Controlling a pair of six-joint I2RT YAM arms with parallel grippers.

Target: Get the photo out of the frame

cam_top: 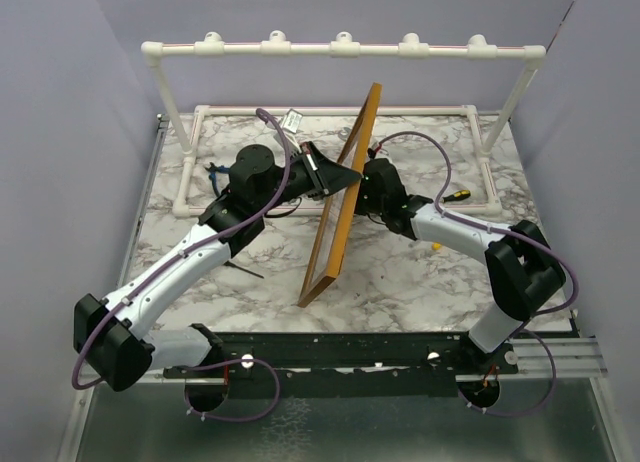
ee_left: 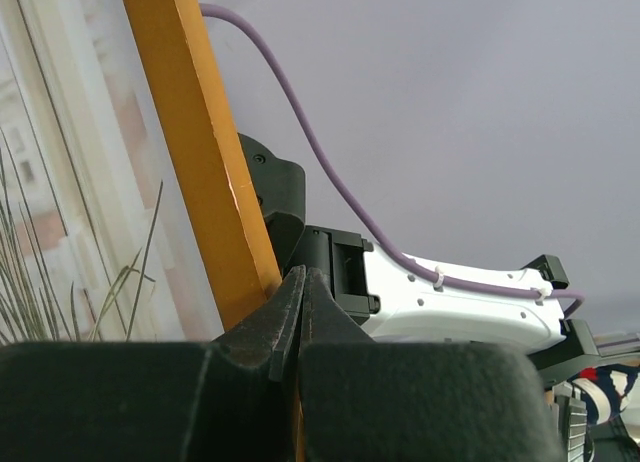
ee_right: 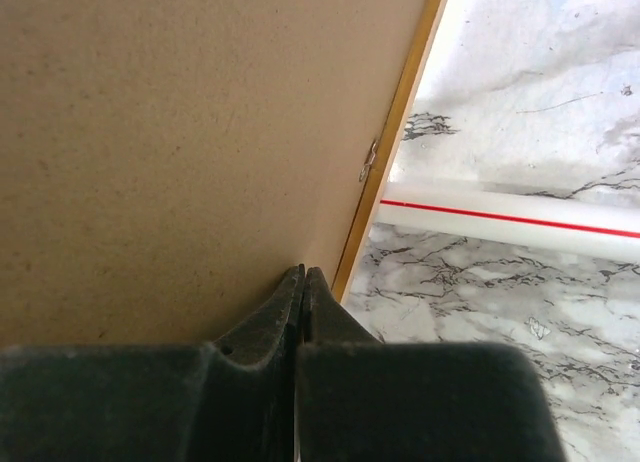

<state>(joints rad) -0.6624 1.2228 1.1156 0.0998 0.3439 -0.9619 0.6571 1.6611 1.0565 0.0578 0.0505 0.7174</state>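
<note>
Centrally on the marble table, the frame stands on one long edge, running from about 12 o'clock toward 7 o'clock in the top view and leaning slightly. The white pipe rack closes off the 12 o'clock side, its base rails bordering the far half of the table. Bare marble lies open from 4 to 6 o'clock, while the left arm crosses the 8 o'clock sector. The frame has a narrow orange-brown wooden border; its glass front faces 9 o'clock and its plain brown board back faces 3 o'clock. The photo sits inside behind the glass, showing pale curtains and thin grass blades. The left gripper has its fingers pressed fully together, holding nothing, with its tips at the wooden border on the glass side. The right gripper is likewise closed and empty, its tips against the brown back near the frame's edge. A small yellow-and-black-handled tool lies at 3 o'clock.
</note>
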